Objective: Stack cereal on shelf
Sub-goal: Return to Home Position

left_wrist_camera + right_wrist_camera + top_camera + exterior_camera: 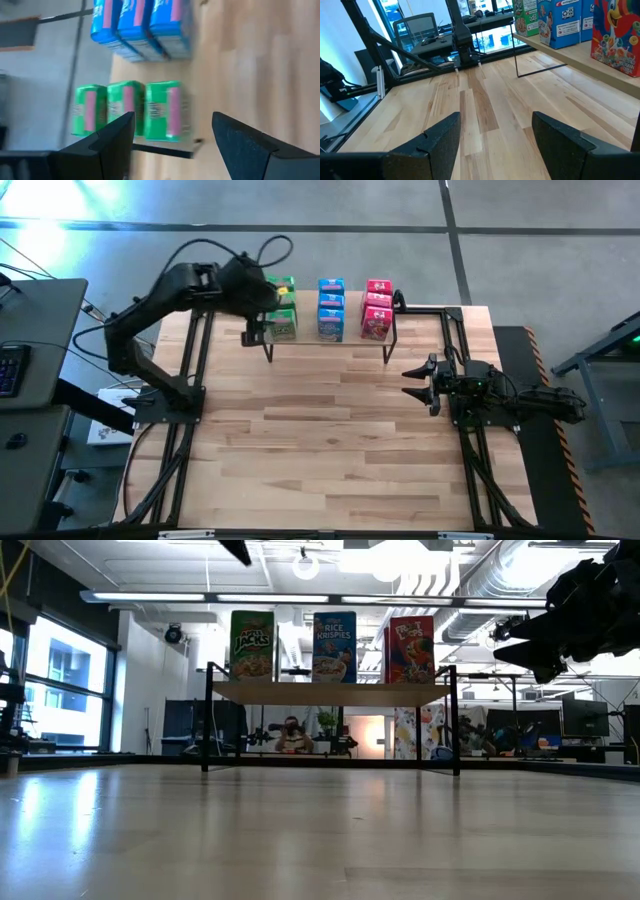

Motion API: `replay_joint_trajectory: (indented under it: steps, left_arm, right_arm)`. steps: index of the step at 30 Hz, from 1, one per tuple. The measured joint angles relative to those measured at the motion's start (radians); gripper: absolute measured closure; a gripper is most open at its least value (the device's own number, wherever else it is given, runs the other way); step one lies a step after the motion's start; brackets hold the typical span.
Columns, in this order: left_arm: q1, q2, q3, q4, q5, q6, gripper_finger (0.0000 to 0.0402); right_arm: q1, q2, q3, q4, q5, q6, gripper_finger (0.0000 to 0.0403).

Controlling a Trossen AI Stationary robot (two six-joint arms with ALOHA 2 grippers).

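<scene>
From above: at the far edge of the pale wooden tabletop (330, 450), the low shelf with light wood plank top and thin black metal legs (352, 332). On it, small printed cardboard boxes in three rows, three deep, each row running front to back: green cereal boxes (283, 305) on the left, blue cereal boxes (331, 308) in the middle, red-pink cereal boxes (377, 308) on the right. Left gripper (255, 330) above the shelf's left front corner, just beside the green row. Right gripper (410, 382) well apart, over the table's right side, tips towards the centre.

At table height: front box of each row upright, long axis vertical, printed face towards the near edge; rows apart from one another.

Left wrist: fingers (110, 140) spread wide, nothing between them; green and blue box tops beyond.

Right wrist: fingers (440, 140) likewise parted and empty, over bare wood; shelf and boxes off to one side.
</scene>
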Motion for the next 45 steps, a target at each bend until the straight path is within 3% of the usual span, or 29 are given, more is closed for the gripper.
replay_joint_trajectory:
  steps: [9,13,28,45]
  left_arm:
    - [-0.004,-0.180,-0.005,-0.004,0.273,-0.211,0.0144]
    - [-0.032,-0.293,-0.093,0.043,0.308,-0.267,0.0144]
    - [-0.119,-0.800,-0.782,0.551,0.284,-0.436,0.0144]
    - [-0.127,-1.229,-1.441,0.980,0.275,-0.558,0.0144]
  right_arm:
    - [0.000,0.000,0.000,0.000,0.000,0.000,0.0164]
    - [0.000,0.000,0.000,0.000,0.000,0.000,0.0164]
    - [0.000,0.000,0.000,0.000,0.000,0.000,0.0164]
    - [0.000,0.000,0.000,0.000,0.000,0.000,0.0164]
